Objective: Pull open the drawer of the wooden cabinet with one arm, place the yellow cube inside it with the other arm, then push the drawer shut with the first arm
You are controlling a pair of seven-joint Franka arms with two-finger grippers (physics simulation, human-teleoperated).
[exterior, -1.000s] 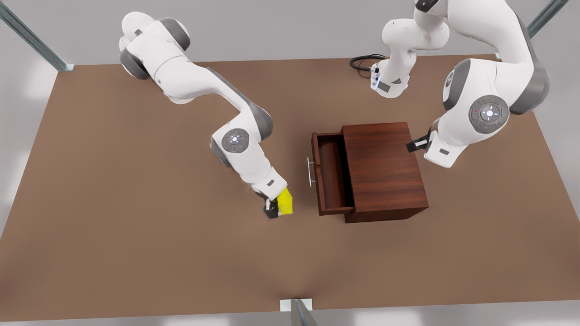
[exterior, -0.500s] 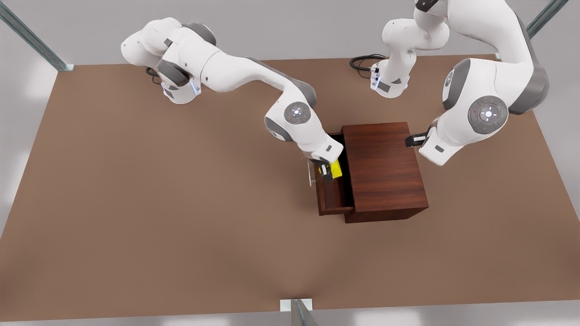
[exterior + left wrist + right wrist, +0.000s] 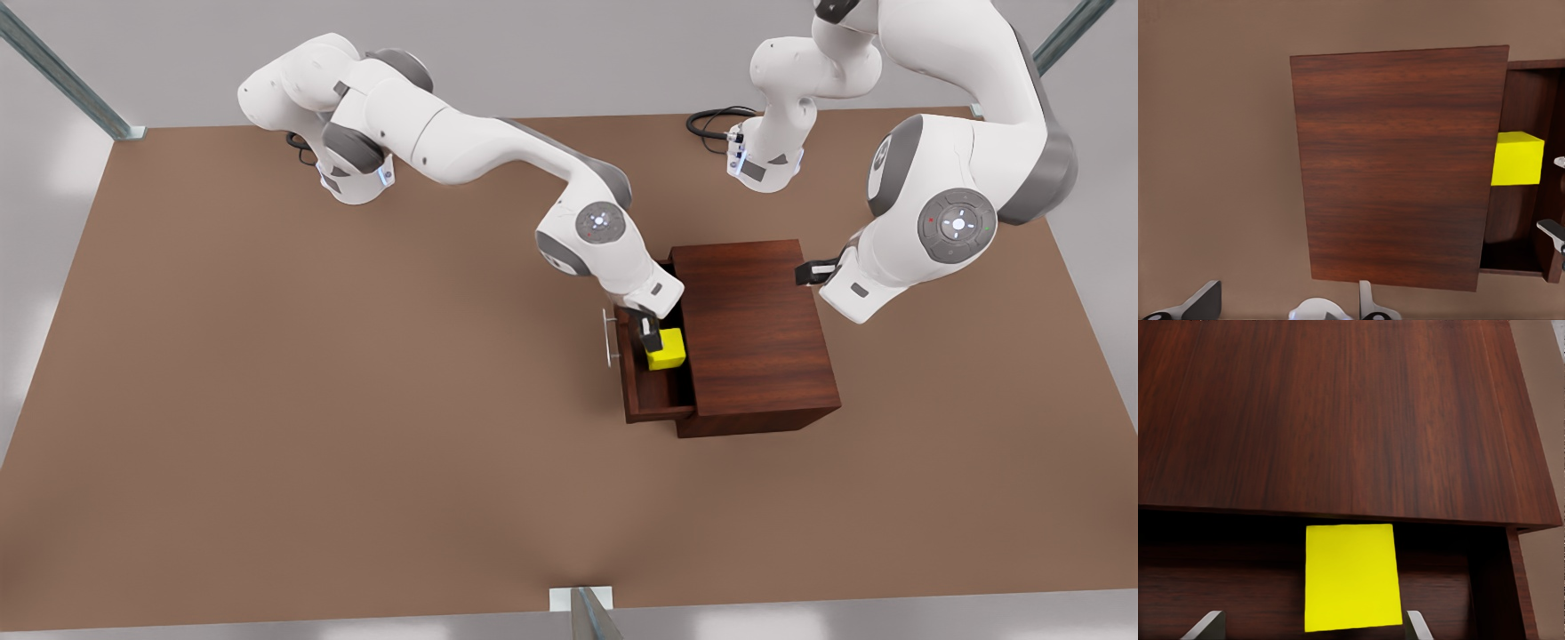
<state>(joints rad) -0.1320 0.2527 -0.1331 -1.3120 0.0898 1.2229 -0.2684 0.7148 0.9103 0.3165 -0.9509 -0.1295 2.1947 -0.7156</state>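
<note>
Placement step: right gripper (image 3: pixel 652 339) at centre frame, fingers spread wide, no longer gripping yellow cube (image 3: pixel 666 348), which sits in open drawer (image 3: pixel 642 391). Left gripper (image 3: pixel 805 274) waits, looks open, upper right of cabinet (image 3: pixel 756 333). Next: retract, then push shut.

- The cabinet (image 3: pixel 1398 167) is seen from above; its dark reddish-brown top panel, with streaky grain, occupies the centre of the frame.
- The drawer (image 3: pixel 1521 240) stands pulled out past the cabinet's edge at the right of the frame, with its interior exposed.
- The yellow cube (image 3: pixel 1517 159) sits inside the drawer, just beside the edge of the cabinet top, at the right centre of the frame.
- The left gripper (image 3: pixel 1288 301) appears at the bottom edge; its two grey fingers (image 3: pixel 1201 301) stand apart with nothing between them, over the brown tabletop (image 3: pixel 1211 147).
- A small grey part of another gripper (image 3: pixel 1553 230) shows at the right edge, beside the drawer.
</note>
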